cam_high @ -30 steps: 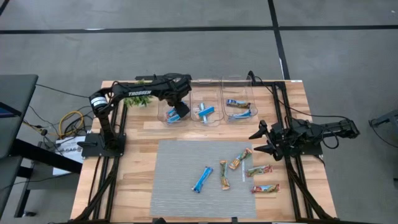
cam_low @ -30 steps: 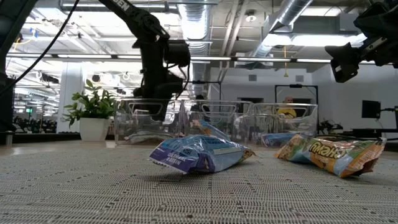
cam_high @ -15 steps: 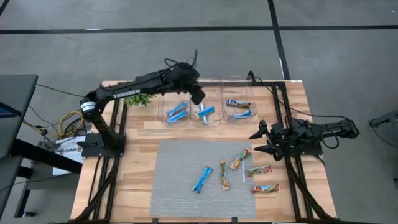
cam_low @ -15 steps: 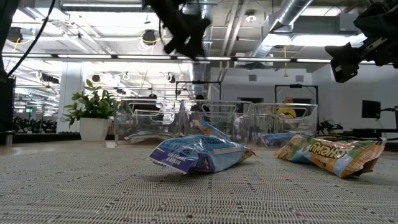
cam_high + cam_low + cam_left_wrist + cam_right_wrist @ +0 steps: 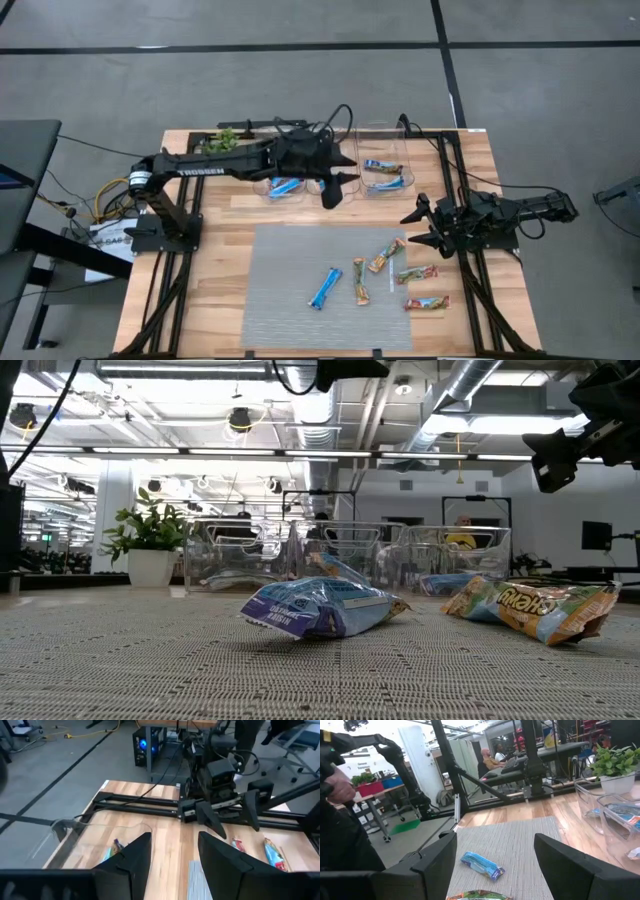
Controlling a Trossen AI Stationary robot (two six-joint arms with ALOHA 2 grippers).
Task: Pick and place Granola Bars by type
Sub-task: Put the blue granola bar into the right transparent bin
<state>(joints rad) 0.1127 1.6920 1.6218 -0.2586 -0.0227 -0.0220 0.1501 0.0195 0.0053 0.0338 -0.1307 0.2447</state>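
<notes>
Granola bars lie loose on the grey mat: one blue bar and several tan ones. More bars lie in three clear bins at the far edge: blue ones in the left bin, others in the right bin. My left gripper hangs open and empty high above the middle bin, pointing toward the table's right; in its wrist view nothing is between the fingers. My right gripper waits open at the right edge, also empty.
A potted plant stands at the far left corner, beside the bins. In the low view the blue bar and a tan bar lie in front of the bins. Black frame rails run along both table sides.
My left gripper has risen out of the left bin, swung toward the table's right edge over the middle bin, and tipped from pointing down to nearly level. A blue bar stays lying in the left bin where the gripper was.
</notes>
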